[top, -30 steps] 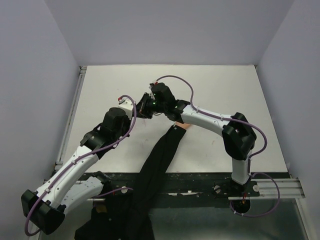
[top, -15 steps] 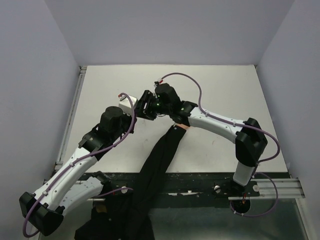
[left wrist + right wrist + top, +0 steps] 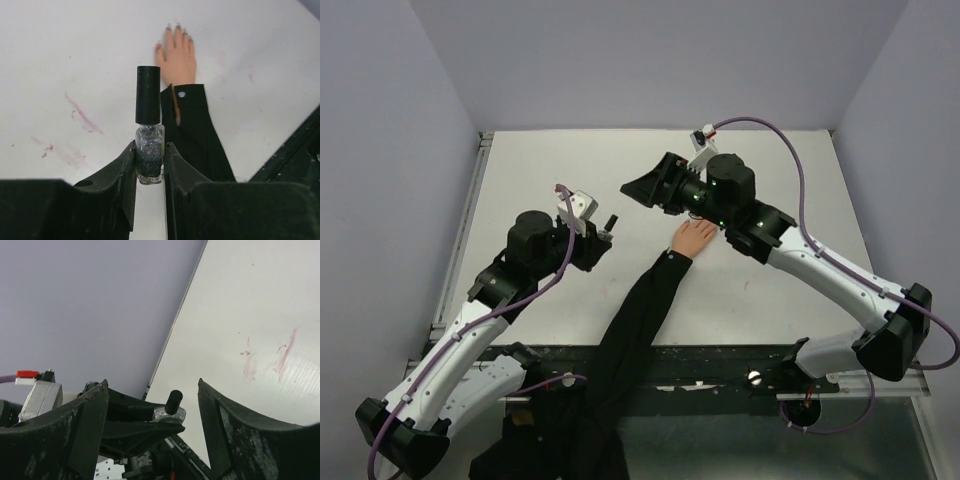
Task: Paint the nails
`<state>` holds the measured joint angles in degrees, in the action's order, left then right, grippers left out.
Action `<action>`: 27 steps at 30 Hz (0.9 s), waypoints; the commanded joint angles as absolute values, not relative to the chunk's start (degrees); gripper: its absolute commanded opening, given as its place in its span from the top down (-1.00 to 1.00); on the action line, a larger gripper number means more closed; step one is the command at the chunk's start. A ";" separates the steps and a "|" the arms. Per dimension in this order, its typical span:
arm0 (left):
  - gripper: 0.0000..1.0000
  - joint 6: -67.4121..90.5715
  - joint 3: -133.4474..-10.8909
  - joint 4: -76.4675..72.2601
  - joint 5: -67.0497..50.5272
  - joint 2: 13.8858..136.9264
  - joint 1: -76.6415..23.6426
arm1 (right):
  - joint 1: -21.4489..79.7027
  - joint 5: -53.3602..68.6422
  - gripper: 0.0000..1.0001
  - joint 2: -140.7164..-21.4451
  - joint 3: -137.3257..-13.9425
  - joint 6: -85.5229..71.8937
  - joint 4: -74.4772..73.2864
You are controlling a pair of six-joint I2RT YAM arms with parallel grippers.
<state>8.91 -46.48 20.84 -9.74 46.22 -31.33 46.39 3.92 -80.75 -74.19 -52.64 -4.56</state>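
Left claw [image 3: 150,161]: jaws clamped on the glass body of a small bottle [image 3: 149,150], black cap on and projecting beyond the fingertips.

Right claw [image 3: 645,187]: jaws wide apart, holding nothing, raised above the table [image 3: 770,170], far and right of the bottle and apart from it, mouth facing the cap.

Fake hand [image 3: 695,238]: lies flat, palm down, right of the left claw and near-right of the right claw's tips, just beside the right forearm. Its long axis runs from the black sleeve [image 3: 640,310] at near left to the fingers at far right.

Nails [image 3: 175,31]: at the far end of the fingers, greyish; no brush near them.

Judgement: the right claw is nearer the nails, but the cap lies to its near left and must be taken first.
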 commanded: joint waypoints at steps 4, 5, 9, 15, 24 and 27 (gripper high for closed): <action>1.00 17.48 -51.15 17.76 -40.48 42.72 -26.38 | 46.32 16.58 -0.52 -74.62 -77.07 -28.58 -9.21; 1.00 18.97 -51.50 17.23 -43.21 42.63 -25.32 | 46.32 19.74 -0.51 -74.10 -78.12 -26.30 -10.88; 1.00 24.77 -52.56 12.41 -54.64 43.59 -22.94 | 46.32 27.67 -0.47 -73.39 -80.77 -22.33 -15.72; 1.00 31.90 -52.47 4.84 -61.78 44.56 -22.85 | 46.32 39.54 -0.29 -74.97 -83.23 -22.94 -15.91; 1.00 32.87 -53.09 5.10 -61.35 44.47 -22.76 | 46.41 45.61 -0.17 -74.97 -82.27 -25.40 -13.01; 1.00 33.40 -53.35 5.01 -60.91 44.39 -22.76 | 46.41 46.67 -0.07 -74.97 -81.65 -25.93 -11.96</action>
